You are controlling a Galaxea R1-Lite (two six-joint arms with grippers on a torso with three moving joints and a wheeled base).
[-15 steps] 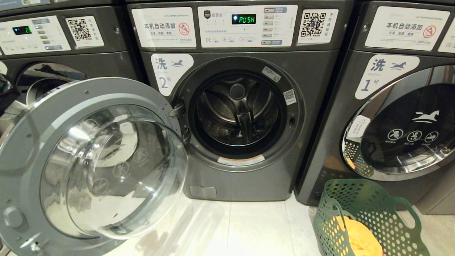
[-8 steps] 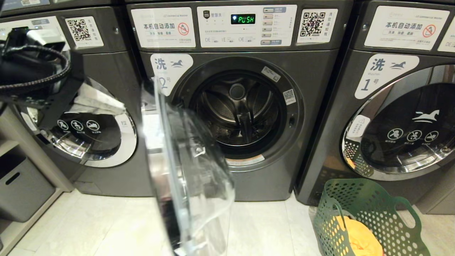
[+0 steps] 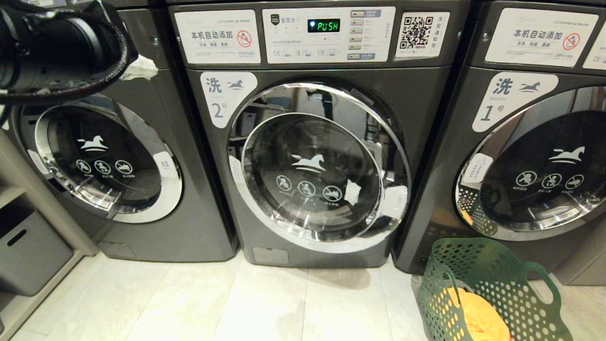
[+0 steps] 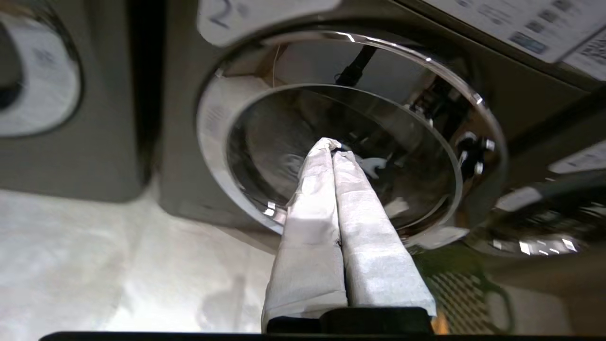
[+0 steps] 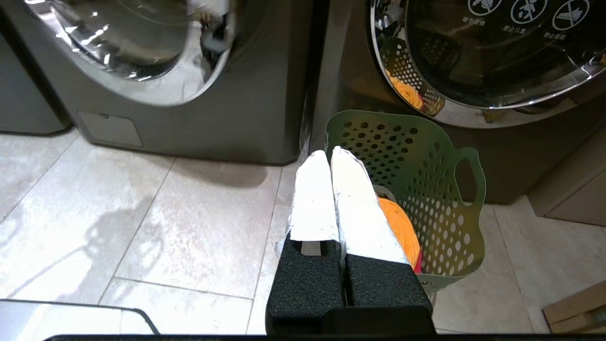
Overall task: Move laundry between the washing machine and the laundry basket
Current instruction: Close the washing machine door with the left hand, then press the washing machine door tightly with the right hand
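While the left gripper (image 4: 334, 151) hangs raised at far left, fingers pressed together and empty, the washing machine (image 3: 326, 142) marked "2" stands with its door slightly ajar at centre. Right gripper (image 5: 330, 158) closed, empty, just beside the laundry basket (image 3: 492, 289) holding orange-yellow laundry (image 3: 478, 315).
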